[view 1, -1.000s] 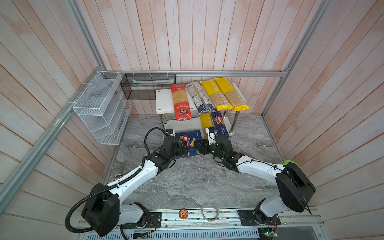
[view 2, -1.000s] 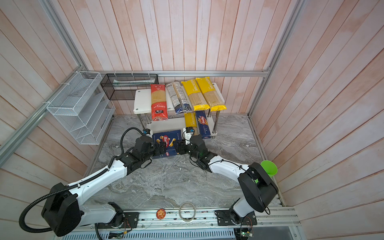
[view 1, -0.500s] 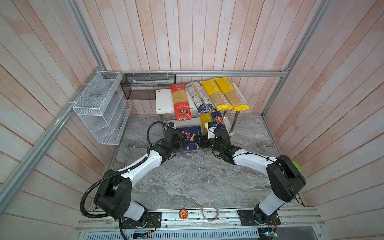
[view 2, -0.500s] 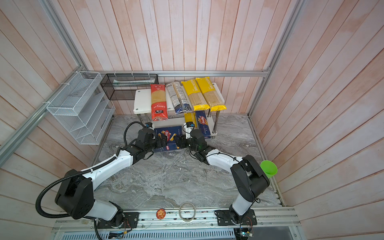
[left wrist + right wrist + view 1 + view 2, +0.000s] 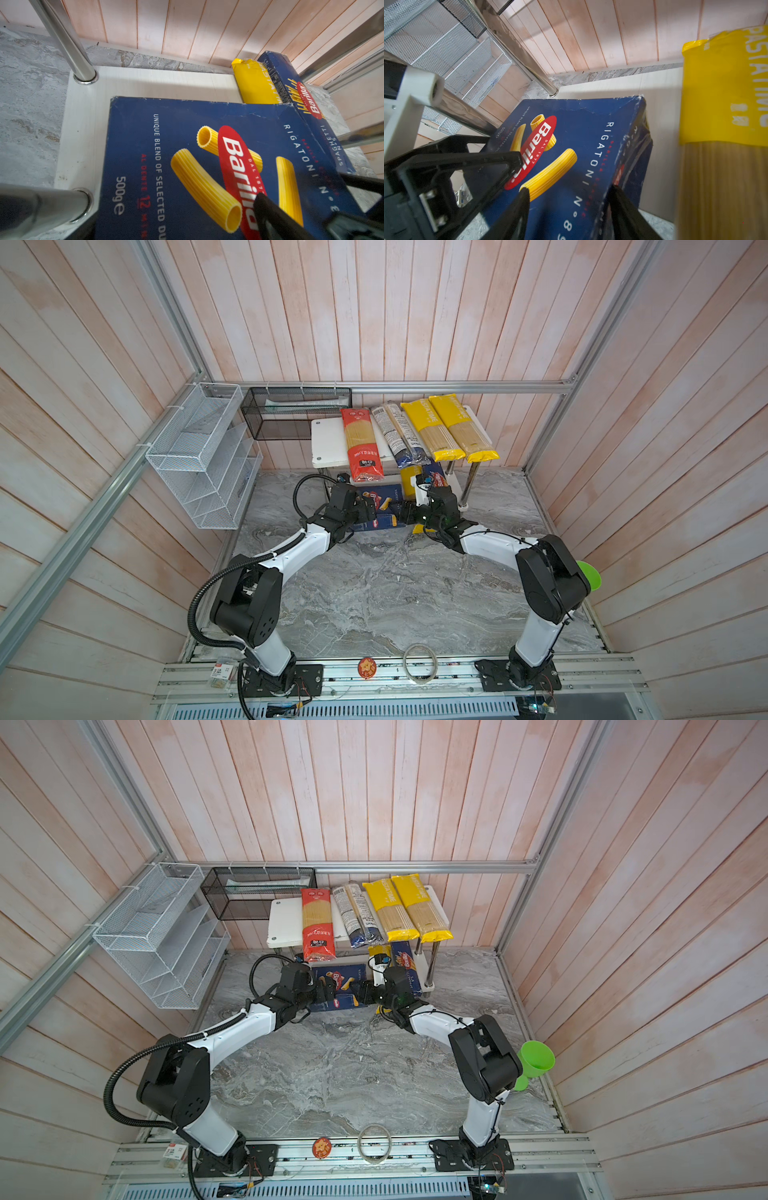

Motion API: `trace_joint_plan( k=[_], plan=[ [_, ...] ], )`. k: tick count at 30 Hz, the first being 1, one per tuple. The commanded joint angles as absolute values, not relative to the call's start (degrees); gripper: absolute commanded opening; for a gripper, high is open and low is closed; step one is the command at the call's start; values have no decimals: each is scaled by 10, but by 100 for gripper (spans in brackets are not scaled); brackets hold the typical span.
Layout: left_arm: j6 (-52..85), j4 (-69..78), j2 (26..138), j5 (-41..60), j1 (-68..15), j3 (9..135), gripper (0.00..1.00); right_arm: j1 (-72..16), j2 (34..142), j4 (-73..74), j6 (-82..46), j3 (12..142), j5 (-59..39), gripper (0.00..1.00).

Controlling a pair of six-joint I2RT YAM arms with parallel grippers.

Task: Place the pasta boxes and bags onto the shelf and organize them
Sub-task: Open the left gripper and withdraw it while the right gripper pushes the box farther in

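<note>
My right gripper holds the wide blue rigatoni box (image 5: 386,494) at the shelf's lower board (image 5: 83,124). Its far end lies over that board and its near end sticks out in front. My left gripper (image 5: 368,510) is open at the box's left side, with one finger (image 5: 270,214) on the top face. My right gripper (image 5: 569,193) is shut on its right edge. A yellow bag (image 5: 253,83) and the spaghetti box (image 5: 307,108) lie on the lower board to the right. On the top board (image 5: 328,443) lie a red bag (image 5: 360,443), a clear bag (image 5: 399,435) and two yellow bags (image 5: 432,427).
Chrome posts (image 5: 68,41) stand at the lower board's left corners. A white wire rack (image 5: 199,460) and a black mesh basket (image 5: 291,414) hang at the back left. A green cup (image 5: 536,1058) sits by the right arm's base, a tape ring (image 5: 419,662) on the front rail.
Both arms have reached farther back together, the right one carrying the rigatoni box from the marble in front of the shelf in under the top board.
</note>
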State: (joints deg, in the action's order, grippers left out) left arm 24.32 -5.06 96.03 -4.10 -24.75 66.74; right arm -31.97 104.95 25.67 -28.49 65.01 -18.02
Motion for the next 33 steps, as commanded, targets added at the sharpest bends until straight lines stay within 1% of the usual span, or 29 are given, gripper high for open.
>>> trace_joint_plan(
  k=[1,5,8,12,19,22,26,31,33],
  plan=[
    [226,42,968,53,-265,712,100,-335,1065,322,-283,694,-290,60],
    [229,34,993,54,-259,729,100,-329,1095,325,-290,718,-300,60],
    [225,32,1008,54,-258,733,100,-322,1110,327,-295,729,-301,64],
    [226,24,1026,48,-253,739,100,-308,1127,328,-308,737,-304,64],
    [223,-13,1027,21,-252,746,100,-299,1119,320,-302,730,-292,66],
    [223,-37,1016,1,-252,746,100,-299,1110,315,-296,725,-280,67],
    [218,-71,995,-52,-252,737,100,-298,1108,306,-289,725,-268,68],
    [211,-87,980,-106,-251,717,100,-293,1108,286,-271,730,-223,71],
    [205,-97,978,-118,-250,717,100,-287,1111,286,-276,736,-227,71]
  ],
)
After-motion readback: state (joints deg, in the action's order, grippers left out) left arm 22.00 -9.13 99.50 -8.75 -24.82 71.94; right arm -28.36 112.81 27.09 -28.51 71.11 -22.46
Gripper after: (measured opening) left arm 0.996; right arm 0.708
